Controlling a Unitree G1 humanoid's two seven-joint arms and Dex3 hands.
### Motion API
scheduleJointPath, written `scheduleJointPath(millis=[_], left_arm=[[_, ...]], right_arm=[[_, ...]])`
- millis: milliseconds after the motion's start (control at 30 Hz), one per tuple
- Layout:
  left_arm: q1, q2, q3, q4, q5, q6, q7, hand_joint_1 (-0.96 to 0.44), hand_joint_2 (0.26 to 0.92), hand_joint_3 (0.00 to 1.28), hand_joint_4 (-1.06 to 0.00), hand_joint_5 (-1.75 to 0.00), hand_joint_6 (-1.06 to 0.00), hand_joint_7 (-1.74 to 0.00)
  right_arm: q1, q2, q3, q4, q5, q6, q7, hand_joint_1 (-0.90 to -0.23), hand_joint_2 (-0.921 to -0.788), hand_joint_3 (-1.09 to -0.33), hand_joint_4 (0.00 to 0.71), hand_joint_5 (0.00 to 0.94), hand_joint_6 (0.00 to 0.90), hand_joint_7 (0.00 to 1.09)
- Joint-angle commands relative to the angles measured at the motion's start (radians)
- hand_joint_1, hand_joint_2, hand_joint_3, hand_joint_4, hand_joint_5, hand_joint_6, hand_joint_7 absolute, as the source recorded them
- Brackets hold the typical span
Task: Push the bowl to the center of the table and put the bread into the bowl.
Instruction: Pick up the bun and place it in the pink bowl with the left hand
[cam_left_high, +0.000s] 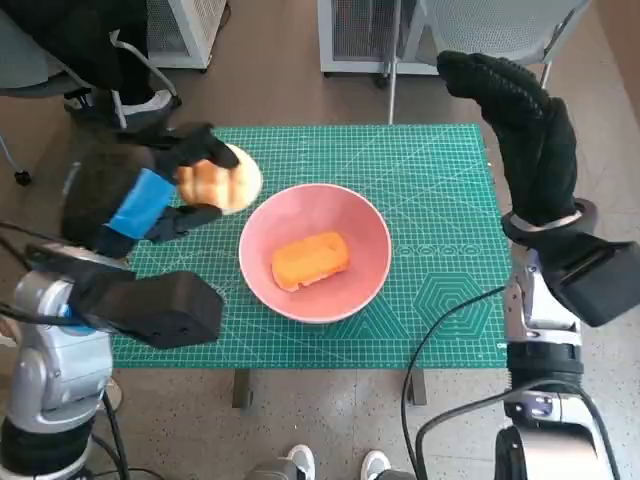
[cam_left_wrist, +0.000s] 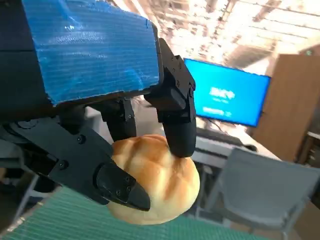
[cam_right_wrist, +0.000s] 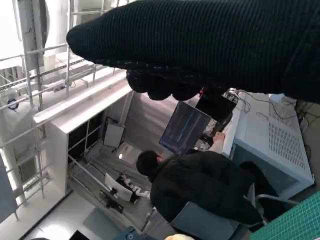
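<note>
Two bread pieces in play: round golden bun (cam_left_high: 222, 180) gripped in left hand (cam_left_high: 150, 195), black fingers (cam_left_wrist: 177, 125) pressing its crust from above, thumb under its near side. Bun raised off green cutting mat (cam_left_high: 440, 200), above mat's left part, just beside pink bowl's (cam_left_high: 370, 225) left rim, not over its hollow. Same bun filling middle of left wrist view (cam_left_wrist: 160, 185), pale underside free of any surface, blue monitor (cam_left_wrist: 227, 95) and grey chair (cam_left_wrist: 260, 185) behind.

Orange loaf-shaped bread (cam_left_high: 311, 259) lying flat inside pink bowl, near its middle. Bowl resting on mat close to table's centre.

Right hand (cam_left_high: 525, 130), gloved, held high over mat's far right corner, well apart from bowl and both breads; nothing in it, fingers loosely extended and slightly curved. Glove (cam_right_wrist: 210, 45) as dark band in right wrist view, with a person in dark clothing (cam_right_wrist: 200, 187) seated before a screen beyond.
</note>
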Motion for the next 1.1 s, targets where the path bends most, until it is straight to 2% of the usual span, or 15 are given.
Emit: scheduleJointPath(millis=[33, 167, 333, 567, 1100], left_arm=[[-0.033, -0.024, -0.02, 0.035, -0.012, -0.035, 0.011, 0.0, 0.909, 0.02, -0.8, -1.06, -0.67, -1.11], [-0.036, -0.03, -0.018, 0.042, -0.01, -0.045, 0.009, 0.0, 0.914, 0.02, -0.79, -1.08, -0.67, -1.11], [-0.083, -0.073, -0.084, 0.086, 0.004, -0.069, 0.005, 0.0, 0.918, 0.02, -0.77, -1.12, -0.67, -1.09], [-0.123, -0.125, -0.135, 0.158, 0.0, -0.106, 0.009, 0.0, 0.92, 0.03, -0.76, -1.06, -0.64, -1.17], [-0.16, -0.179, -0.185, 0.268, 0.003, -0.143, 0.001, 0.0, 0.92, 0.05, -0.76, -1.06, -0.59, -1.24]], right_arm=[[0.012, 0.007, 0.002, 0.008, 0.004, 0.007, 0.002, -0.649, -0.921, -0.78, 0.196, 0.001, -0.001, 0.44], [0.012, 0.007, 0.002, 0.008, 0.004, 0.007, 0.002, -0.653, -0.921, -0.779, 0.197, 0.001, -0.001, 0.45], [0.013, 0.006, 0.0, 0.009, 0.011, 0.006, 0.008, -0.662, -0.921, -0.775, 0.197, 0.001, -0.001, 0.45], [0.017, 0.002, -0.002, 0.011, 0.007, -0.001, 0.009, -0.659, -0.921, -0.774, 0.197, 0.001, 0.001, 0.45], [0.022, -0.004, -0.003, 0.011, -0.001, -0.007, 0.002, -0.652, -0.921, -0.775, 0.199, 0.002, -0.001, 0.46]])
